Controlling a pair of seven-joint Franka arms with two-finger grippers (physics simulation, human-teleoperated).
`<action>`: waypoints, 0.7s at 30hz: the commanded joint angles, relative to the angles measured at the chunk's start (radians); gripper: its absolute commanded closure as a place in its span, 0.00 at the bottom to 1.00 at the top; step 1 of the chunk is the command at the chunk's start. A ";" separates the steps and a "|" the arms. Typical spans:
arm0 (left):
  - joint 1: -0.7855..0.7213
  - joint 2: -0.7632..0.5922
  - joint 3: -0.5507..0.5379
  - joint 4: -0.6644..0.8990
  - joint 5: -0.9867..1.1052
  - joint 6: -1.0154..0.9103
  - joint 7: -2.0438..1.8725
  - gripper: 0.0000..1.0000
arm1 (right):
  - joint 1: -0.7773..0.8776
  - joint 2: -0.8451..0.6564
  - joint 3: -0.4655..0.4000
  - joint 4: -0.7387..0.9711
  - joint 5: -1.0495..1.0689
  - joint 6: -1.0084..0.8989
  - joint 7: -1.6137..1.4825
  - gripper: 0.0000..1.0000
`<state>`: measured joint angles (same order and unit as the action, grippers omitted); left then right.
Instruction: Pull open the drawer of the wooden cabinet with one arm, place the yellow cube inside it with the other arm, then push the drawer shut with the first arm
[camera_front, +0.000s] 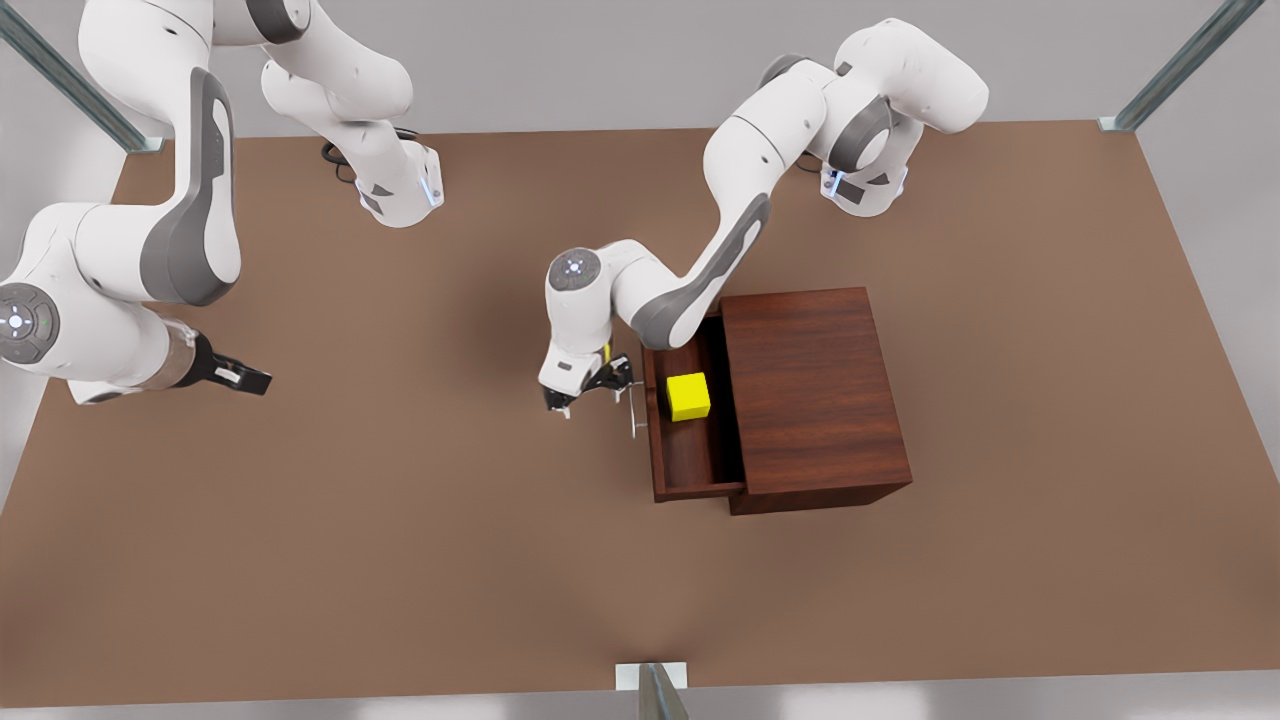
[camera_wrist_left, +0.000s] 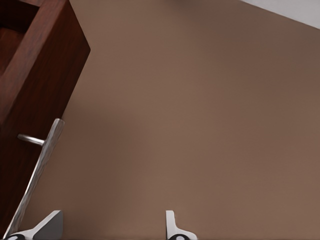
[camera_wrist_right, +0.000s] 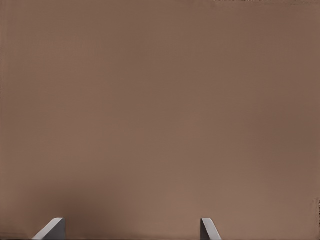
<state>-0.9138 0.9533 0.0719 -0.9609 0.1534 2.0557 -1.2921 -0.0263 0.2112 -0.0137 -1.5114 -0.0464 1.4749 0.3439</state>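
Observation:
The wooden cabinet (camera_front: 815, 395) stands right of the table's middle in the front view. Its drawer (camera_front: 690, 460) is pulled out toward the front view's left, and the yellow cube (camera_front: 688, 396) rests inside it. My left gripper (camera_front: 585, 393) hangs open just outside the drawer front, next to the silver bar handle (camera_front: 633, 408). In the left wrist view the handle (camera_wrist_left: 37, 170) runs along the drawer front (camera_wrist_left: 30, 75), close beside one fingertip of the left gripper (camera_wrist_left: 110, 226), with nothing between the fingers. My right gripper (camera_front: 250, 380) waits open over bare table at the front view's far left.
The brown table (camera_front: 400, 520) stretches wide around the cabinet. Both arm bases stand at its far edge. Metal frame posts (camera_front: 650, 690) rise at the table's corners and near edge. The right wrist view has the right gripper (camera_wrist_right: 132, 227) above plain table (camera_wrist_right: 160, 100).

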 joint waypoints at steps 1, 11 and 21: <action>0.004 -0.001 0.002 -0.004 0.011 -0.055 -0.039 0.00 | 0.000 -0.001 0.000 0.000 0.000 -0.001 -0.293 0.00; 0.049 -0.004 0.012 -0.006 0.023 -0.120 0.092 0.00 | 0.000 0.000 0.000 0.000 -0.001 -0.001 -0.293 0.00; 0.095 -0.010 0.012 -0.021 0.021 -0.163 0.174 0.00 | 0.000 0.002 0.001 0.000 -0.001 -0.001 -0.293 0.00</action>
<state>-0.8243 0.9460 0.0847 -0.9826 0.1739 1.9163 -1.2174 -0.0260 0.2142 -0.0128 -1.5114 -0.0478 1.4745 0.1419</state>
